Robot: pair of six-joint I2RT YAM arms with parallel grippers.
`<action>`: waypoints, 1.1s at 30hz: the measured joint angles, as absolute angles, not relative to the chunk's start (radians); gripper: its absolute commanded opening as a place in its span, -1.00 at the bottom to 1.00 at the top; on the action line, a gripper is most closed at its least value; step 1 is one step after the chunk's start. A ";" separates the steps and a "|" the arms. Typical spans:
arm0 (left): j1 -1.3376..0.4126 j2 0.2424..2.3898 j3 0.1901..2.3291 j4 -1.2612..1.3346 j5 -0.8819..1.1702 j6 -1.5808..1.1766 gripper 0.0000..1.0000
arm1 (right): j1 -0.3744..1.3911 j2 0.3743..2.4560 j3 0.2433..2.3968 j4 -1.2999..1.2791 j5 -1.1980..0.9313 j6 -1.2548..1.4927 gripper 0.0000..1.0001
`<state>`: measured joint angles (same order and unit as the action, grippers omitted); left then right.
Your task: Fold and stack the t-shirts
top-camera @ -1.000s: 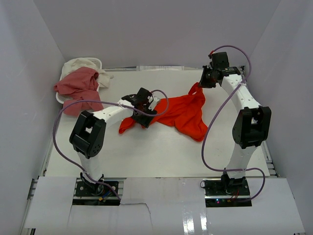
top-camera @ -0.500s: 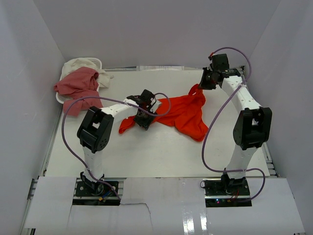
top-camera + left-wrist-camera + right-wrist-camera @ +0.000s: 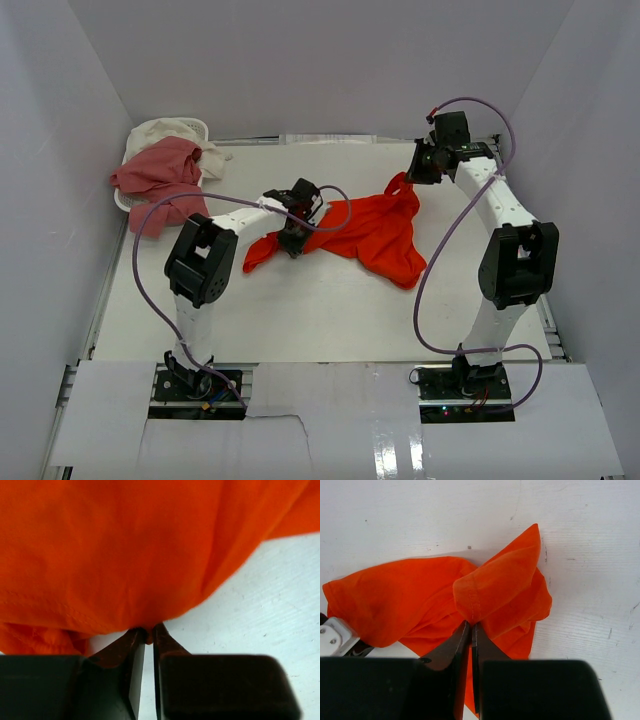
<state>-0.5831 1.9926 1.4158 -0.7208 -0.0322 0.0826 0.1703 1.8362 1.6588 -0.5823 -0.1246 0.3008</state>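
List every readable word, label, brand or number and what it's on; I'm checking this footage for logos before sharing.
None can be read in any view. The orange-red t-shirt, pink t-shirt, cream-white t-shirt and table show no print or labels.

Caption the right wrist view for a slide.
Right jaws pinch a fold of the orange-red t-shirt on the white table.

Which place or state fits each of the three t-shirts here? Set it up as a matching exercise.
Things:
1. bright orange-red fabric t-shirt
2. dusty pink fabric t-shirt
3. cream-white fabric t-shirt

States:
A. heaped at the back of the small white plastic basket
B. draped over that basket's near side
C. pinched by the left claw and the right claw

Pairs: 1-C, 2-B, 3-A
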 measured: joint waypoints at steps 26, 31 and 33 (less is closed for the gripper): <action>-0.199 1.346 1.431 -0.763 0.121 -0.296 -1.00 | 0.179 1.562 1.438 -0.534 -0.192 0.273 -0.85; -0.113 1.184 1.423 -0.792 0.123 -0.340 -1.00 | 0.191 1.476 1.260 -0.470 -0.233 0.282 -0.85; -0.097 1.178 1.402 -0.794 0.128 -0.351 -1.00 | 0.194 1.463 1.206 -0.461 -0.243 0.297 -0.85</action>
<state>-0.0967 1.1778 1.4025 -0.7944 0.1280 -0.3508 0.1940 1.4631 1.2057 -0.4606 -0.2428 0.2966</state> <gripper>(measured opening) 0.022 0.084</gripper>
